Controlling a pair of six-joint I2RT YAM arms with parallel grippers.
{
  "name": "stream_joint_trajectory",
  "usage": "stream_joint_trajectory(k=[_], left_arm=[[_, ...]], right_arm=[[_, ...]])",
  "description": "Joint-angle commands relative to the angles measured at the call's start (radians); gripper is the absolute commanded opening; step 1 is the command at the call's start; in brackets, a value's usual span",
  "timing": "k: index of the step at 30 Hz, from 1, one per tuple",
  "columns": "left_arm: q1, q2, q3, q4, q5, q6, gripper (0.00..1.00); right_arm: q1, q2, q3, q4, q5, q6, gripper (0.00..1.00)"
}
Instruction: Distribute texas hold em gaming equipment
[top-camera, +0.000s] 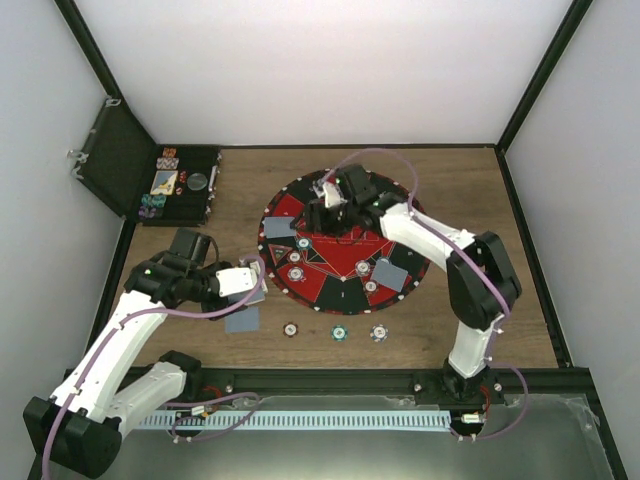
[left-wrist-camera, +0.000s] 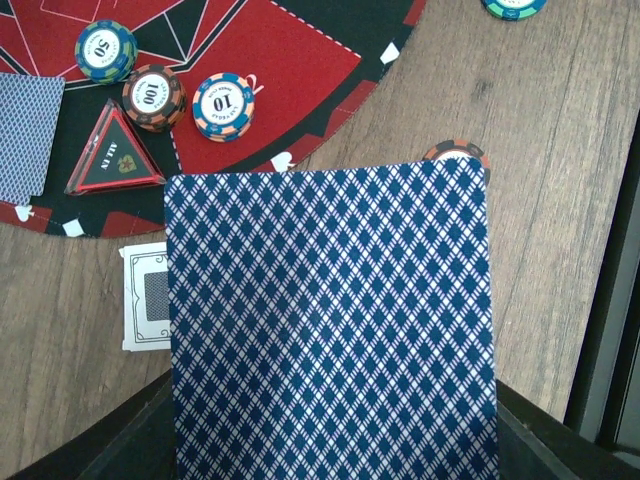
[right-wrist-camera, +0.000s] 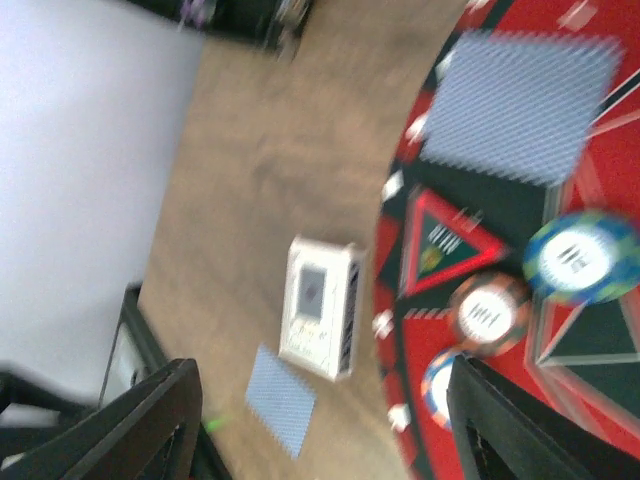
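Left jaws: pinching a blue-backed card (left-wrist-camera: 330, 320), held flat above the table (top-camera: 480, 200) just off the left rim of the mat (top-camera: 345, 292).
Right jaws: spread, nothing between them, over the mat's left part.
On mat: face-down cards (top-camera: 392, 273), stacked chips (left-wrist-camera: 223, 105), triangular marker (left-wrist-camera: 115, 155).
On table: card box (right-wrist-camera: 322, 308) and single card (top-camera: 241, 320) beside the mat's left rim; three loose chips (top-camera: 339, 333) toward the near edge.
Far left corner: open case (top-camera: 150, 180).

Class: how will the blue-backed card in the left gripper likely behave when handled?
The card looks thin and flat, so probably light and bendy. Its smooth printed back may slip in a loose pinch. Pushed flat, it should slide, not roll.
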Motion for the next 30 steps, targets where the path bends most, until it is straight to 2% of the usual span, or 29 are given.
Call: stream_joint_trajectory(k=[1, 5, 9, 17, 21, 26, 30], left_arm=[[0.0, 0.003, 0.019, 0.026, 0.032, -0.01, 0.04], [0.0, 0.001, 0.021, 0.035, 0.027, -0.012, 0.04], [0.0, -0.003, 0.017, 0.039, 0.025, -0.012, 0.05], [0.0, 0.0, 0.017, 0.037, 0.027, -0.014, 0.05], [0.0, 0.002, 0.016, 0.035, 0.025, -0.01, 0.05], [0.0, 0.001, 0.02, 0.032, 0.025, -0.007, 0.05], [0.0, -0.002, 0.023, 0.028, 0.026, -0.006, 0.05]], right_arm=[[0.108, -0.097, -0.177, 0.217, -0.138, 0.128, 0.73], [0.191, -0.144, -0.287, 0.341, -0.164, 0.219, 0.77], [0.261, -0.147, -0.331, 0.429, -0.175, 0.274, 0.77], [0.3, -0.117, -0.368, 0.53, -0.209, 0.326, 0.76], [0.3, -0.12, -0.363, 0.502, -0.197, 0.316, 0.76], [0.293, -0.136, -0.343, 0.371, -0.127, 0.26, 0.75], [0.265, -0.188, -0.392, 0.307, -0.06, 0.249, 0.75]])
